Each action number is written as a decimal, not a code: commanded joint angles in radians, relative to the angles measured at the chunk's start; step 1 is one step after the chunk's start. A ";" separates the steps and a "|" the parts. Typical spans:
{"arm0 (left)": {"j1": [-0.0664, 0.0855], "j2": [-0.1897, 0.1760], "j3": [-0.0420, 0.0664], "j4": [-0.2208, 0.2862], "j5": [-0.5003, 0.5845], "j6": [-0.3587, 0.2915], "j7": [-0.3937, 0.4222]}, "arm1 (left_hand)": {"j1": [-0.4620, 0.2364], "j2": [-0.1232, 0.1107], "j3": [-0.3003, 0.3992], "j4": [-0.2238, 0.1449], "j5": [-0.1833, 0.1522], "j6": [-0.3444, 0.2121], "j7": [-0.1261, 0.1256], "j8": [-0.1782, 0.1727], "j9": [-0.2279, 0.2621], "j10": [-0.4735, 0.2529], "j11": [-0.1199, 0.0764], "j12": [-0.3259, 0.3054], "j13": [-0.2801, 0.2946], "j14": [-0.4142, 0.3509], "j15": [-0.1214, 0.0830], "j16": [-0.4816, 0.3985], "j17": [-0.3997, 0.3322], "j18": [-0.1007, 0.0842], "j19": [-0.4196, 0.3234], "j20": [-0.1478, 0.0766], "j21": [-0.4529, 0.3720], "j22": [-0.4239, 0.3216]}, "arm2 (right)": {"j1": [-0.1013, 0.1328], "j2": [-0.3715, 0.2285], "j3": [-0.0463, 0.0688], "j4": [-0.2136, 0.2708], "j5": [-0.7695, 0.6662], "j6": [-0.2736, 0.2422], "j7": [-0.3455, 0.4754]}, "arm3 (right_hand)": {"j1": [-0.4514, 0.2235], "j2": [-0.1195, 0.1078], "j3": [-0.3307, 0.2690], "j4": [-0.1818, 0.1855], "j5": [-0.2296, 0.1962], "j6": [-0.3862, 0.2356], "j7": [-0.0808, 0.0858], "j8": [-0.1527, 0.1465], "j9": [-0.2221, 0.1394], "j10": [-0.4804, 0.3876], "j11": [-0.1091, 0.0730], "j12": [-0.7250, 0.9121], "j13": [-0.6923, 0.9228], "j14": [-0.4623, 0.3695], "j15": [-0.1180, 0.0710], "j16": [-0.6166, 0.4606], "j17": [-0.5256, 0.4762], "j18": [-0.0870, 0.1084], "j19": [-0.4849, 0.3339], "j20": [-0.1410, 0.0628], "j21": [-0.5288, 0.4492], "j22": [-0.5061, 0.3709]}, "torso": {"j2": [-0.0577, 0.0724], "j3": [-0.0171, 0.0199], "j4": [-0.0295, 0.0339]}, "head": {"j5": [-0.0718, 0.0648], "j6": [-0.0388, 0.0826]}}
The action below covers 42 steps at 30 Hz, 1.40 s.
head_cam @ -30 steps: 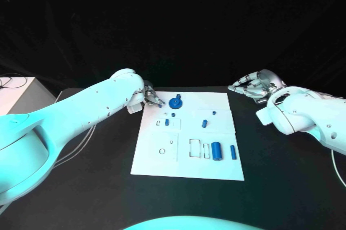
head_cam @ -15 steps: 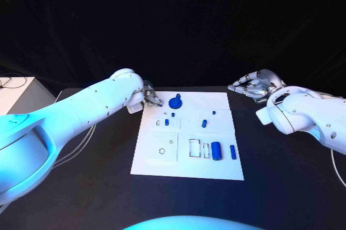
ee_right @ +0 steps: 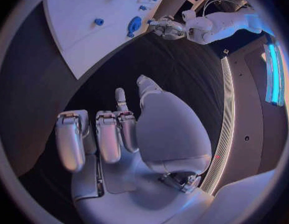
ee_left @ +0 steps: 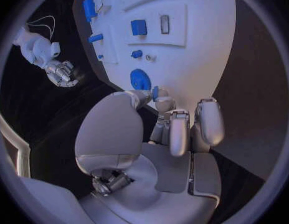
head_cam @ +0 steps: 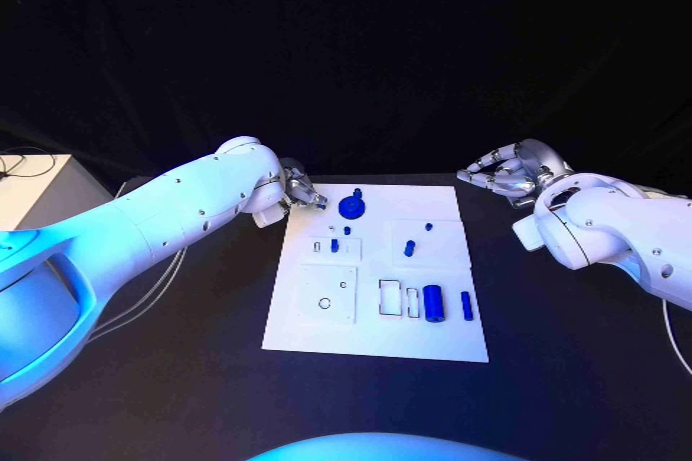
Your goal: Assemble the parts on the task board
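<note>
Head view has the task board (head_cam: 378, 326) mid-table, blue parts (head_cam: 433, 303) scattered on it, right hand (head_cam: 505, 173) curled on nothing off its far right corner. Left wrist view adds what that hides: the left hand (ee_left: 172, 134) pinching a small blue piece (ee_left: 155, 92) beside the gear (ee_left: 140, 78), which could easily slip.

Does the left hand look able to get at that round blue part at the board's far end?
Probably yes: the left hand sits at the task board's far corner, right beside the round blue part, with nothing between them.
</note>
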 commanded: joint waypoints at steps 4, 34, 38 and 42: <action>0.000 -0.054 -0.012 0.100 0.045 -0.034 0.017 | -0.019 -0.009 0.187 -0.177 0.000 0.001 0.000 0.012 0.002 0.013 -0.003 0.006 0.002 0.088 0.002 0.008 0.221 -0.002 0.006 0.000 0.007 0.004 | -0.001 -0.001 0.000 -0.002 -0.007 0.009 0.007 | -0.006 0.001 0.007 0.002 0.006 -0.004 0.000 0.005 0.002 0.015 0.003 -0.003 0.174 0.081 -0.004 -0.005 0.162 0.008 0.080 -0.005 -0.003 0.223 | -0.007 0.0008 0.0076 | 0.002 0.000; -0.103 -0.235 -0.056 0.444 -0.124 -0.147 0.003 | -0.056 -0.023 0.241 -0.202 0.000 0.014 -0.005 0.028 0.005 0.033 -0.008 0.019 0.015 0.095 -0.002 0.018 0.239 -0.006 0.019 -0.003 0.018 0.024 | -0.020 -0.003 0.000 -0.014 -0.003 0.013 0.006 | -0.007 0.000 0.008 0.002 0.011 -0.005 0.000 0.005 0.003 0.015 0.002 -0.003 0.174 0.081 -0.004 -0.005 0.162 0.008 0.080 -0.005 -0.004 0.223 | -0.027 -0.0051 0.0183 | 0.005 -0.018; -0.108 -0.230 -0.062 0.442 -0.127 -0.144 0.004 | -0.057 -0.023 0.242 -0.203 0.000 0.014 -0.005 0.029 0.005 0.034 -0.008 0.020 0.016 0.095 -0.002 0.018 0.239 -0.006 0.020 -0.003 0.019 0.025 | -0.020 -0.004 0.000 -0.014 -0.003 0.014 0.006 | -0.007 0.000 0.008 0.002 0.011 -0.005 0.000 0.005 0.003 0.015 0.002 -0.003 0.174 0.081 -0.004 -0.005 0.162 0.008 0.080 -0.005 -0.004 0.223 | -0.026 -0.0053 0.0174 | 0.004 -0.021; -0.109 -0.225 -0.066 0.437 -0.131 -0.131 0.005 | -0.057 -0.023 0.242 -0.203 0.000 0.014 -0.005 0.029 0.005 0.034 -0.008 0.020 0.016 0.095 -0.002 0.018 0.239 -0.006 0.020 -0.003 0.019 0.025 | -0.020 -0.004 0.000 -0.013 -0.003 0.014 0.006 | -0.007 0.000 0.008 0.002 0.011 -0.005 0.000 0.005 0.003 0.015 0.002 -0.003 0.174 0.081 -0.004 -0.005 0.162 0.008 0.080 -0.005 -0.004 0.223 | -0.027 -0.0037 0.0190 | 0.005 -0.025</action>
